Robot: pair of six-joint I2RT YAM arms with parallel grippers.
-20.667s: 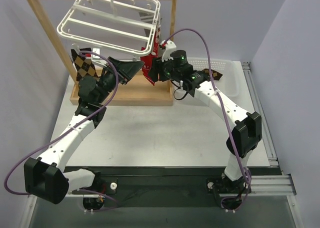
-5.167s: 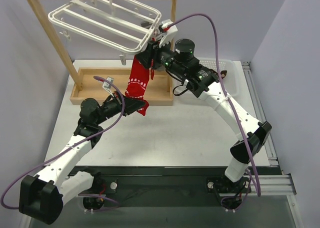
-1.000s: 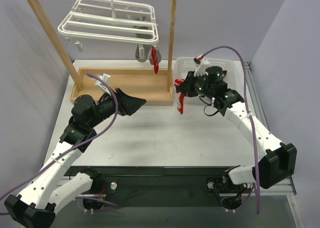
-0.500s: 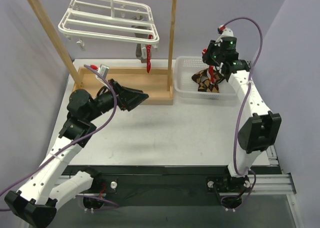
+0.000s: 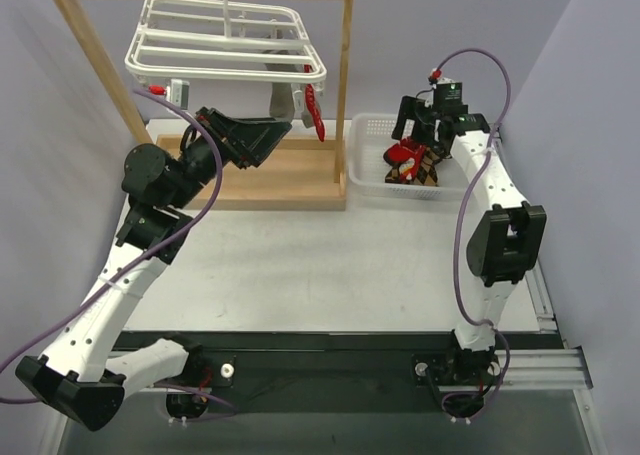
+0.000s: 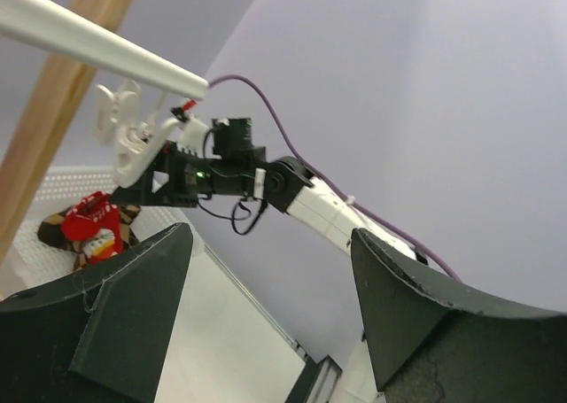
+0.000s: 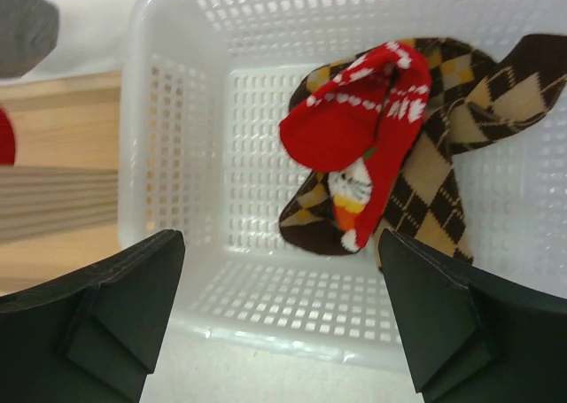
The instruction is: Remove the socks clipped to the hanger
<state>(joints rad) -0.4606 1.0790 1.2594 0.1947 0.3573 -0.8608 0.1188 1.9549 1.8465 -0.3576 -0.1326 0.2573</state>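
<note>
- Wooden rack (image 5: 345, 85): the reference for all positions below. It stands at the far side of the table (image 5: 300, 265), with two upright posts, a top bar and a tray-like base.
- Hanger (image 5: 228, 68): a white plastic frame with crossbars. It is hooked over the rack's top bar and hangs between the two posts.
- Grey sock (image 5: 282, 103): it hangs from the hanger, behind its near rim, close to the rack's right post and above the rack's base.
- Clipped red sock (image 5: 316, 113): it hangs from the hanger just beside the grey sock, on the side nearer the right post.
- Basket (image 7: 177, 155): a white perforated container on the table, just outside the rack's right post.
- Loose red sock (image 7: 345, 124): it has a white pattern and lies in the basket, outside the rack, on top of the argyle socks (image 7: 434, 168). These are brown and tan and spread across the basket floor.
- Left gripper (image 6: 270, 236): it is raised inside the rack, over the base and below the hanger, and points toward the grey sock. Its fingers are spread wide and nothing lies between them.
- Right gripper (image 7: 276, 239): it is held outside the rack's right post, directly above the basket. Its fingers are spread wide and it grips nothing, and the loose red sock lies below the gap.
</note>
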